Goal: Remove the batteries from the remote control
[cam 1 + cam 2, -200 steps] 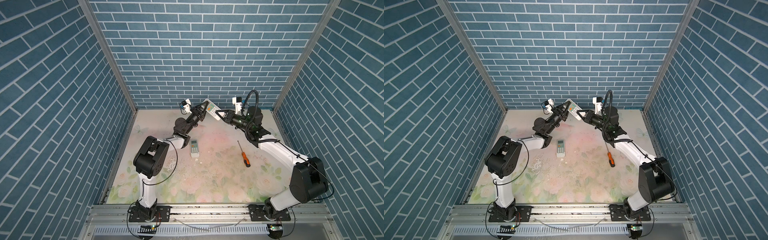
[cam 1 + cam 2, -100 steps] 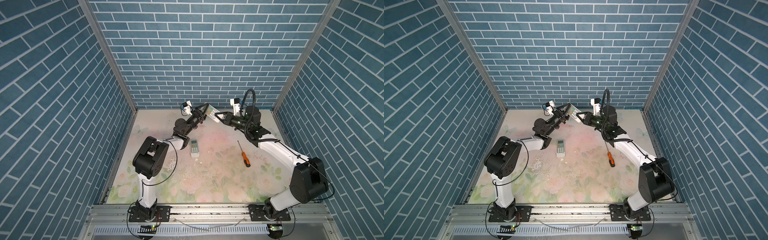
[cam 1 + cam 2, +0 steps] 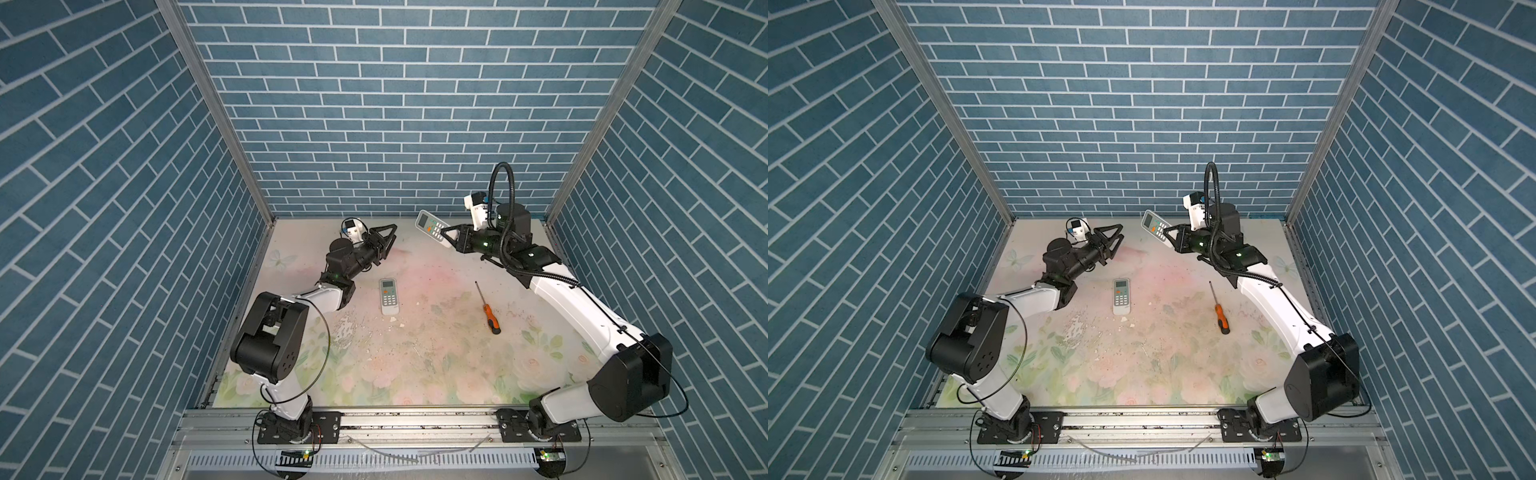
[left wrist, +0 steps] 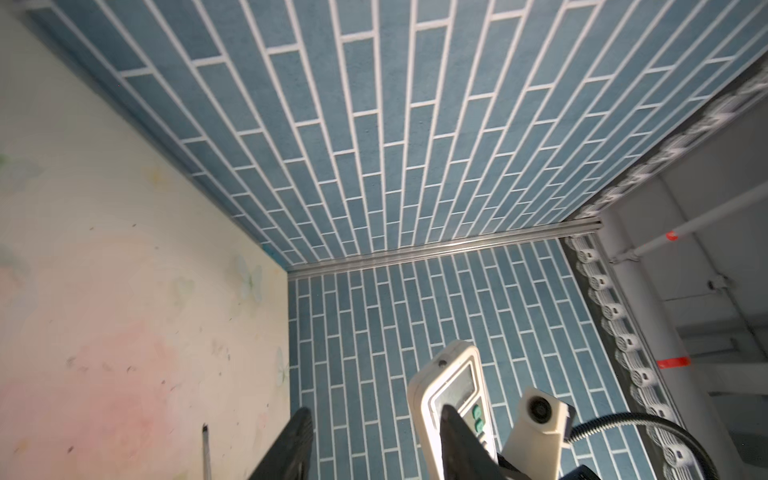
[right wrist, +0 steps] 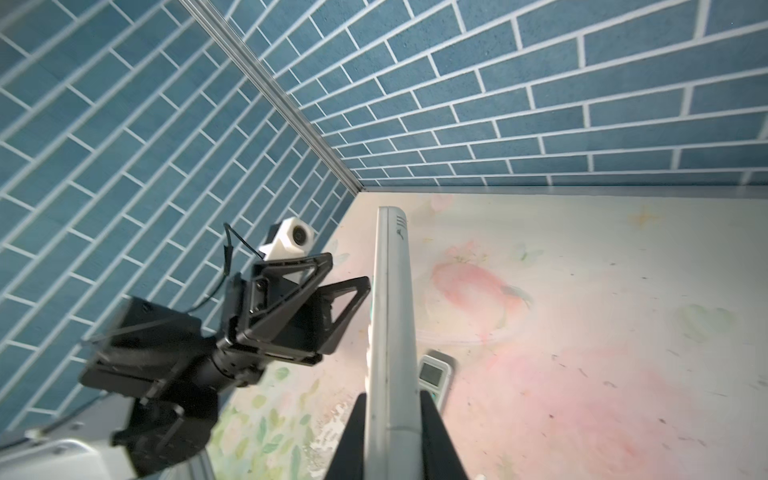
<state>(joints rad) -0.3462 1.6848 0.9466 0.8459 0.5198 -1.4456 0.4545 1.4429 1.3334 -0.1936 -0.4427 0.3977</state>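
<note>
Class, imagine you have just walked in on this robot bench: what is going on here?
The right gripper is shut on the raised remote, holding it in the air near the back wall, buttons towards the top cameras. The left gripper is open and empty, apart from it. A second remote lies face up on the table, with a screwdriver to its right in both top views. No batteries show in any view, so unloading looks not yet done.

So the left tool (image 3: 392, 235) let go of the remote (image 3: 430, 223) and opened up. It's backed off now, with a clear gap between them.
</note>
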